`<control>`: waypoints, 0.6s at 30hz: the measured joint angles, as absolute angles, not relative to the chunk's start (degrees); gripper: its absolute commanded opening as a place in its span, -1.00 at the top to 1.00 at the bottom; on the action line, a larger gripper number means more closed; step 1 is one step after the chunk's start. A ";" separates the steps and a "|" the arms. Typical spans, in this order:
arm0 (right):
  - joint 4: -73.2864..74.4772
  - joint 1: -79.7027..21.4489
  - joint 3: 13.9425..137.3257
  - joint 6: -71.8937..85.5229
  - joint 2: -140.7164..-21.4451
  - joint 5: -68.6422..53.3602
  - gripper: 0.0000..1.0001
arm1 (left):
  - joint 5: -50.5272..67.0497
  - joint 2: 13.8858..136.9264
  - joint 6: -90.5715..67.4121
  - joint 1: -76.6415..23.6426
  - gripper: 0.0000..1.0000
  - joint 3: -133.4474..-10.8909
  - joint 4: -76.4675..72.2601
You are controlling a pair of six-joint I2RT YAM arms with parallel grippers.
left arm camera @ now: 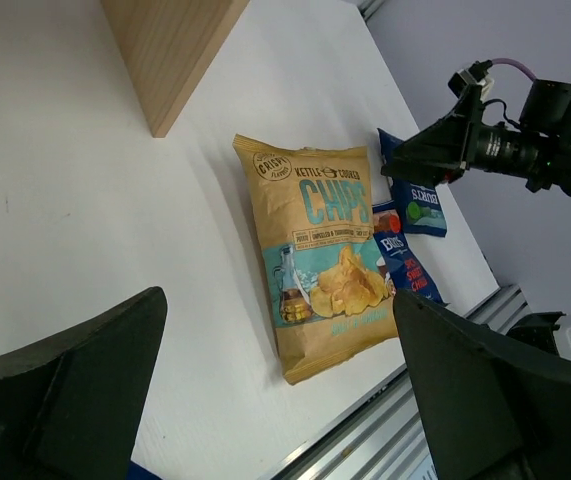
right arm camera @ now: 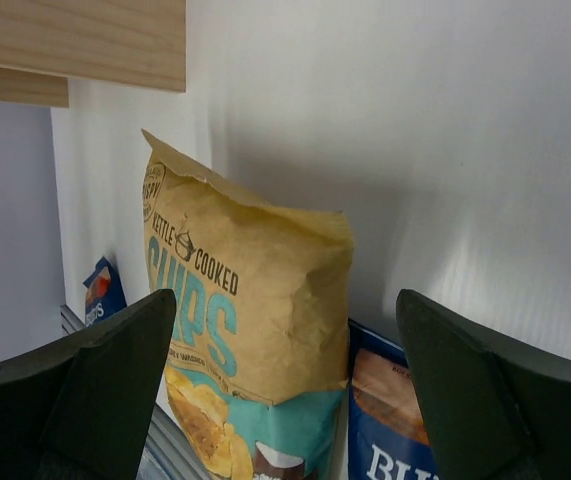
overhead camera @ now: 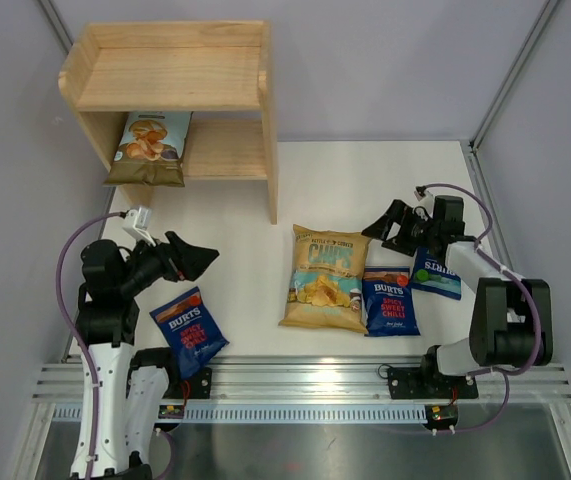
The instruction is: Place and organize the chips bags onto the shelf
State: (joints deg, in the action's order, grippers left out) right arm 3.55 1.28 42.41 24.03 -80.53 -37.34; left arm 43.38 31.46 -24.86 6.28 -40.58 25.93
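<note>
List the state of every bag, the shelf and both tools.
shelf, upright, one bag inside
Cassava Chips bag, on lower tier, left end
yellow CHIPS bag, flat on table
left Burts bag, flat on table
middle Burts bag, flat on table
green-lettered bag, flat on table
left tool, open, empty
right tool, open, empty

Five chip bags: a yellow bag (overhead camera: 324,278), a light-blue bag (overhead camera: 150,148), a red-lettered bag (overhead camera: 189,331) near the left gripper (overhead camera: 197,258), a second red-lettered bag (overhead camera: 389,301), and a seemingly green-lettered bag (overhead camera: 435,277) beside the right gripper (overhead camera: 390,228). One shelf (overhead camera: 170,90).
</note>
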 measured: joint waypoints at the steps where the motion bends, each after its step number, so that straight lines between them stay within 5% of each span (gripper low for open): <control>1: 1.98 2.11 42.41 24.29 -82.02 -38.83 -0.99 | 43.44 31.57 -24.67 6.22 -0.98 -40.56 26.02; 18: -15.59 1.69 42.76 27.88 -101.01 -56.01 -0.71 | 43.62 32.69 -23.86 5.54 -0.98 -39.72 27.40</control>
State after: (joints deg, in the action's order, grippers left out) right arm -15.59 1.69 42.76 27.88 -101.01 -56.01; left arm 43.62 32.69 -23.86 5.54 -39.72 27.40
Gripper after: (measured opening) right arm 0.863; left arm 0.988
